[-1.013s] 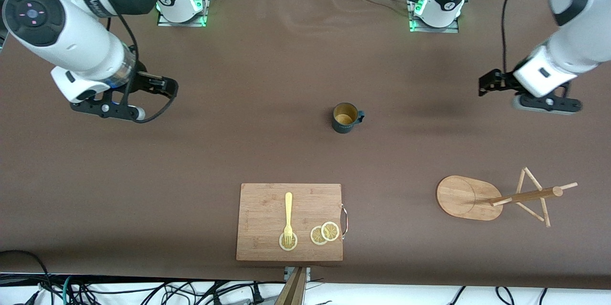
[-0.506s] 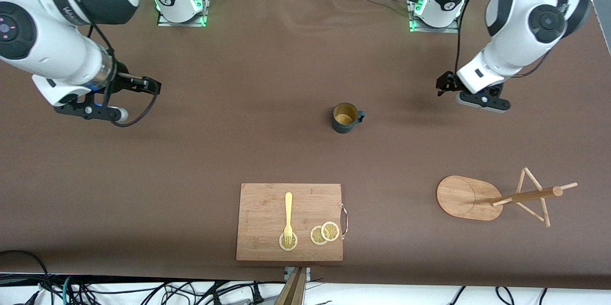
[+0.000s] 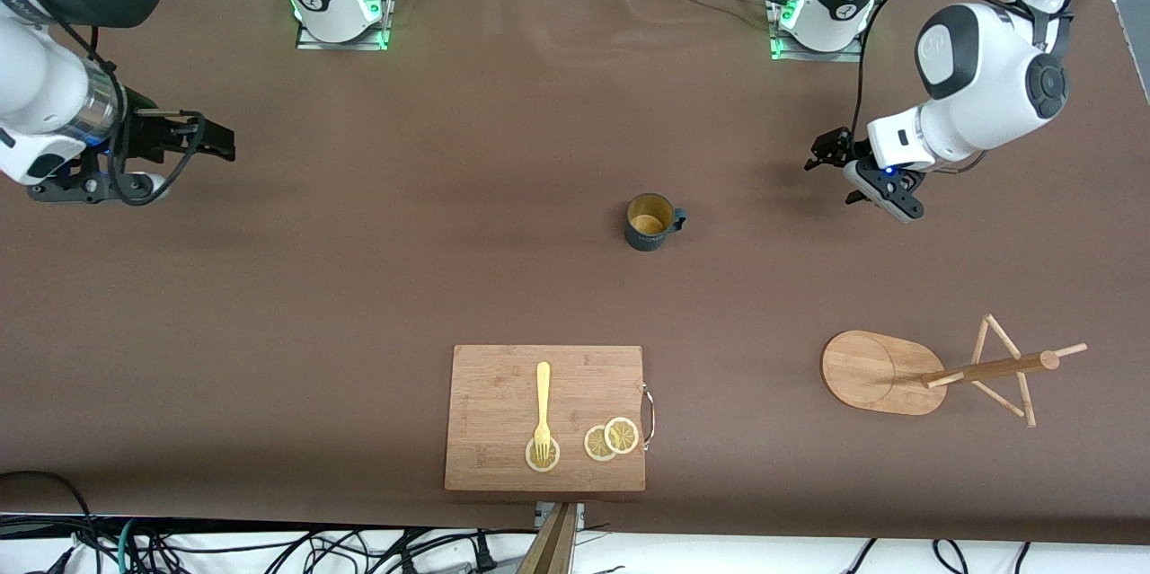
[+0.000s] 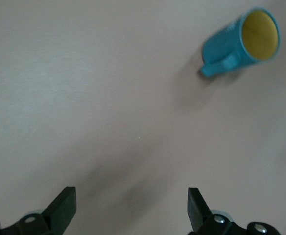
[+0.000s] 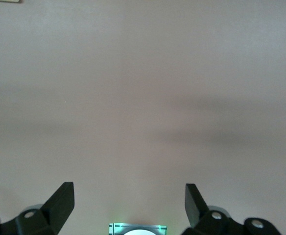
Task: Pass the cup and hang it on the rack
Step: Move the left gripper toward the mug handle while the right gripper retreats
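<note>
The dark teal cup (image 3: 650, 222) stands upright in the middle of the table, its handle toward the left arm's end. It also shows in the left wrist view (image 4: 243, 41), off to one side of the jaws. My left gripper (image 3: 885, 190) is open and empty, up over bare table between the cup and the left arm's end; in its own view (image 4: 131, 196) nothing lies between the fingers. The bamboo rack (image 3: 898, 372) stands nearer the front camera at the left arm's end. My right gripper (image 3: 189, 150) is open and empty over bare table at the right arm's end (image 5: 129, 193).
A wooden cutting board (image 3: 503, 385) lies near the front edge, with a yellow fork (image 3: 542, 408) and lemon slices (image 3: 611, 439) on it. The arm bases (image 3: 341, 8) glow green along the edge farthest from the front camera.
My left gripper has come in from the table's end toward the cup and turned. My right gripper has drawn back toward the right arm's end. The cup has not moved.
</note>
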Tool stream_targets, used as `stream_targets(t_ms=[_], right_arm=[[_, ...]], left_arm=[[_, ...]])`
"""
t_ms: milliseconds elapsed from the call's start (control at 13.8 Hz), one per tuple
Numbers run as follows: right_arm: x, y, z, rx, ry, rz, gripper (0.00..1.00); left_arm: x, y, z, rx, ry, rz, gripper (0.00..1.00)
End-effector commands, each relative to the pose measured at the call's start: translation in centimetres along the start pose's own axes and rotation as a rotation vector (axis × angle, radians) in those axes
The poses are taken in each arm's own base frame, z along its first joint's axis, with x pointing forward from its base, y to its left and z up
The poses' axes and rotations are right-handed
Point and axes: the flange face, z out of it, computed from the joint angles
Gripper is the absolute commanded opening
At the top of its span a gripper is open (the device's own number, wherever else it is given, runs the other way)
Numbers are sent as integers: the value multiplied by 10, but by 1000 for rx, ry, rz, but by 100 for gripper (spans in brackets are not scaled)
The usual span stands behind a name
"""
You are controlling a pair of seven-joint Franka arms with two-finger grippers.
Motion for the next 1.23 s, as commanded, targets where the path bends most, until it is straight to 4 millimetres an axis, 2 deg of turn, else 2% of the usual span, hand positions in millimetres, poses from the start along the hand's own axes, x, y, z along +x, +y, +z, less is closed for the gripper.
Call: stream_targets(t_ms=[0, 217, 506, 651, 868, 1013, 1157], right_arm=[[-16, 12, 6, 1, 46, -17, 100], [-26, 17, 9, -22, 105, -18, 100], [-25, 24, 5, -30, 116, 0, 100], [-24, 42, 4, -13, 123, 37, 100], [-21, 53, -7, -11, 175, 64, 100], [-29, 57, -38, -17, 241, 86, 100], [-32, 74, -42, 16, 247, 116, 100]], left_arm=[[-4, -15, 30, -87, 46, 188, 100], [-24, -44, 71, -183, 135, 384, 100], [-37, -55, 109, -245, 269, 604, 100], [-35, -50, 125, -273, 393, 749, 100], [-27, -31, 145, -326, 525, 843, 100], [-23, -19, 166, -366, 625, 868, 100], [-17, -10, 186, -393, 711, 879, 100]])
